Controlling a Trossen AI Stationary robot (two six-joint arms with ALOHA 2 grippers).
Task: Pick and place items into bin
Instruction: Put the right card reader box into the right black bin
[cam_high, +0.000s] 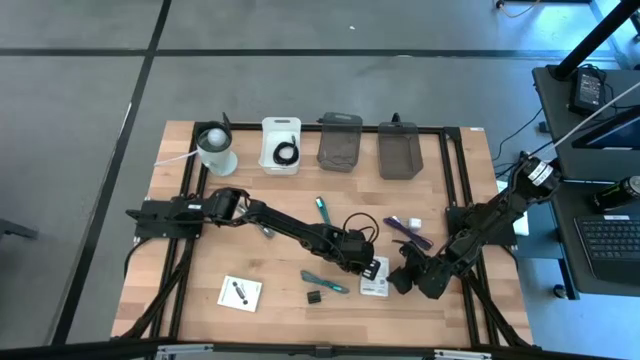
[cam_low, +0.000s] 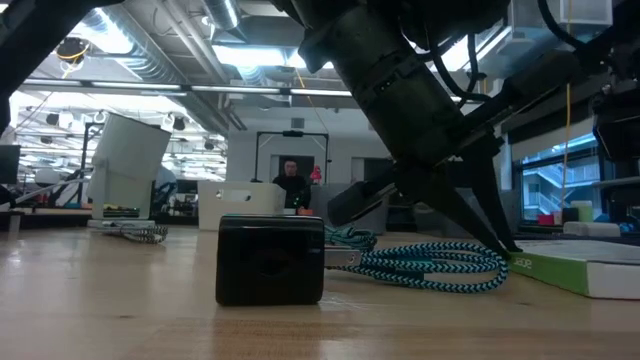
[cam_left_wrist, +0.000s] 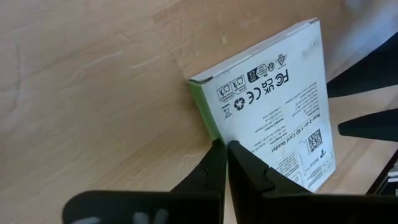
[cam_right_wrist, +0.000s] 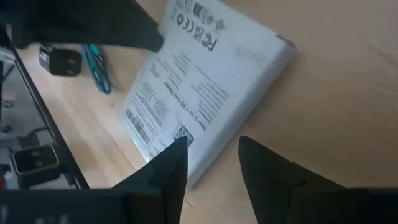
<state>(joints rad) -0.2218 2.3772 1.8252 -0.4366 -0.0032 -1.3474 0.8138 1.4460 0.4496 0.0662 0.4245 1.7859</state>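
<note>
Where everything lies: one pale wooden plank table (cam_high: 200, 260) with a black frame.
Arms: two, dark and jointed, both reaching to the flat white printed box (cam_high: 375, 277).
Bins: three rectangular plastic ones in a row well beyond the box; two smoky grey translucent bins (cam_high: 340, 142), and one white bin (cam_high: 281, 145) with a black coil in it.
Cup: one white round cup (cam_high: 215, 150), at the row's end beyond the white bin.
Box: one, smooth card, green along one edge, with small black print.
Left gripper (cam_left_wrist: 225, 144): fingers pressed together, gripping nothing, tips at the box's green edge.
Right gripper (cam_right_wrist: 211, 142): fingers apart, at the box's opposite edge, one tip over that edge; contact unclear.
Card: one square white printed card (cam_high: 240, 292), well apart from the box.
Wiring: one black loop, the left arm's own, just beyond the box.
Slim things: one braided teal cable farther off, one purple strip (cam_high: 408, 230), one braided teal cable (cam_high: 325, 282) near the box.
Small blocks: one glossy black block (cam_high: 315, 297), one white cube (cam_high: 415, 222).
</note>
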